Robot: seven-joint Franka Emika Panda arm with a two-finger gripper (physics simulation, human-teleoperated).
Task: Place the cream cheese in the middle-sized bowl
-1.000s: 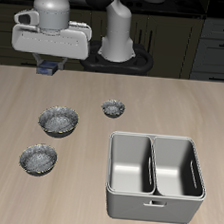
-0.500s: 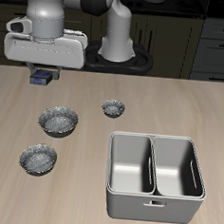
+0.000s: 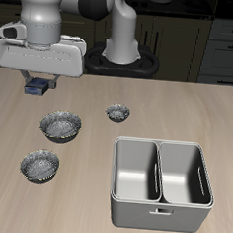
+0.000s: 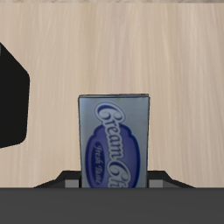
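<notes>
- Dark cabinet fronts run behind a pale wooden table (image 3: 140, 101) in the exterior view, and the robot's base stands at the table's back.
- Exterior view: the gripper (image 3: 37, 85) hangs above the table, back from all three bowls, with a wide grey housing above it.
- Exterior view: the cream cheese (image 3: 37, 85) shows as a small dark blue box tucked under that housing, clear of the table surface.
- Exterior view: three silvery, crinkled bowls lie on the wood. The widest bowl (image 3: 61, 126) sits nearest below the gripper; the middle-sized bowl (image 3: 39, 164) lies nearer the table's front edge; the smallest bowl (image 3: 117, 113) lies apart from both, towards the table's middle.
- Exterior view: a grey metal two-compartment bin (image 3: 162, 182) stands near the front edge, well apart from the bowls. Both its compartments look bare.
- Wrist view: light wood grain fills the background, with a black shape at one edge that I cannot identify.
- Wrist view: the cream cheese (image 4: 115, 140) fills the middle, its blue label with pale script facing the camera, long side running away from the lens.
- Wrist view: the pincer (image 4: 115, 179) is clamped on the box, its dark fingers (image 4: 66, 179) against the box's left and right sides at the near end. No bowl shows here.
</notes>
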